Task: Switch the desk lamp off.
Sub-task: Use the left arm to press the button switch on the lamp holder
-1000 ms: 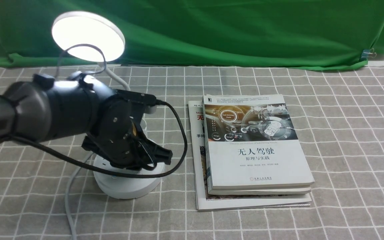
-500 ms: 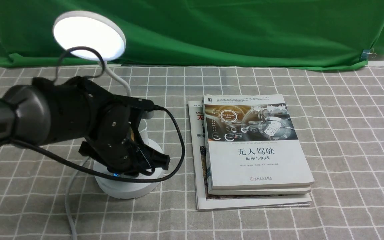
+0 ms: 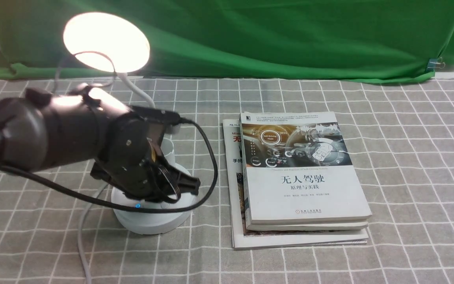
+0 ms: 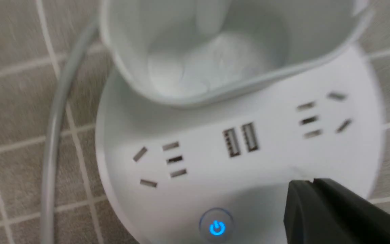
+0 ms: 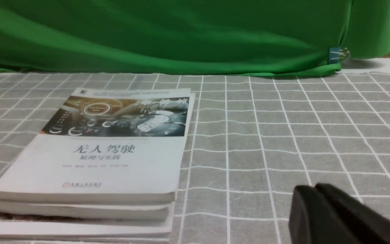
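The desk lamp stands at the left, its round disc head (image 3: 106,41) glowing warm yellow. Its bendy neck runs down behind my left arm to the cup holder (image 3: 168,152) and the round white base (image 3: 152,221). A blue-lit power button (image 3: 137,205) shows on the base's near side. My left gripper (image 3: 195,185) is shut and empty, just above the base's right part. In the left wrist view the shut gripper (image 4: 311,183) hovers beside the blue button (image 4: 217,227), over the base (image 4: 188,189) and its sockets. My right gripper (image 5: 315,188) is shut and empty above the cloth, out of the front view.
A stack of books (image 3: 302,177) lies right of the lamp and shows in the right wrist view (image 5: 107,152). The lamp's white cord (image 3: 83,236) trails toward the near edge. A green cloth backdrop (image 3: 270,35) hangs behind the checked tablecloth.
The lamp's light went from cool white to warm yellow. My left gripper drew back a little left and up off the base, uncovering the blue button.
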Controlling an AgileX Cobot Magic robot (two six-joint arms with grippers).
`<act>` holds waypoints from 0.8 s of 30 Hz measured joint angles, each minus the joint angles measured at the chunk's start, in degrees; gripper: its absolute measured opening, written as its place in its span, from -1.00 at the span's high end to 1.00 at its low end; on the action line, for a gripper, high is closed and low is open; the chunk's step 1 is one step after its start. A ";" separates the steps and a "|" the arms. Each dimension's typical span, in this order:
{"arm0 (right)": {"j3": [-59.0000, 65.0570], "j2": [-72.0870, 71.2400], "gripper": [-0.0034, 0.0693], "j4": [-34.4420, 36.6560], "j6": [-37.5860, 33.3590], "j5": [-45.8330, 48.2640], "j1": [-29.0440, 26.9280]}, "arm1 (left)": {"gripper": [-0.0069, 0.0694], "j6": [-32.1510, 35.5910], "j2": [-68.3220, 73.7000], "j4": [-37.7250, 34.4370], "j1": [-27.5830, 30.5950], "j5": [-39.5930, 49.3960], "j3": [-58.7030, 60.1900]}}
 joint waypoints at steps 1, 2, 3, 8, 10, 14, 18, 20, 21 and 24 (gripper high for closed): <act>0.00 0.00 0.79 0.00 0.00 0.00 0.00 | 0.82 0.00 -0.22 0.00 0.00 -0.23 0.00; 0.00 0.00 0.79 0.00 0.00 0.00 0.00 | 0.82 0.00 -0.22 -0.08 0.00 -0.41 -0.05; 0.00 0.00 0.79 0.00 0.00 0.00 0.00 | 0.82 0.00 -0.22 -0.15 0.00 -0.50 -0.05; 0.00 0.00 0.79 0.00 0.00 0.00 0.00 | 0.82 0.40 1.62 -1.10 -0.31 -2.42 -0.05; 0.00 0.00 0.79 0.00 0.00 0.00 0.00 | 0.82 0.44 2.62 -1.28 -0.71 -2.89 -0.05; 0.00 0.00 0.79 0.00 0.00 0.00 0.00 | 0.82 0.52 4.55 -1.17 -1.08 -4.27 -0.31; 0.00 0.00 0.79 0.00 0.00 0.00 0.00 | 0.82 0.58 4.99 -1.00 -1.08 -4.35 -0.69; 0.00 0.00 0.79 0.00 0.00 0.00 0.00 | 0.82 0.58 4.57 -0.62 -1.14 -4.35 -0.69; 0.00 0.00 0.79 0.00 0.00 0.00 0.00 | 0.82 0.63 4.05 -0.57 -1.15 -3.88 -0.47; 0.00 0.00 0.79 0.00 0.00 0.00 0.00 | 0.82 0.63 1.32 -0.57 -1.15 -2.51 -0.01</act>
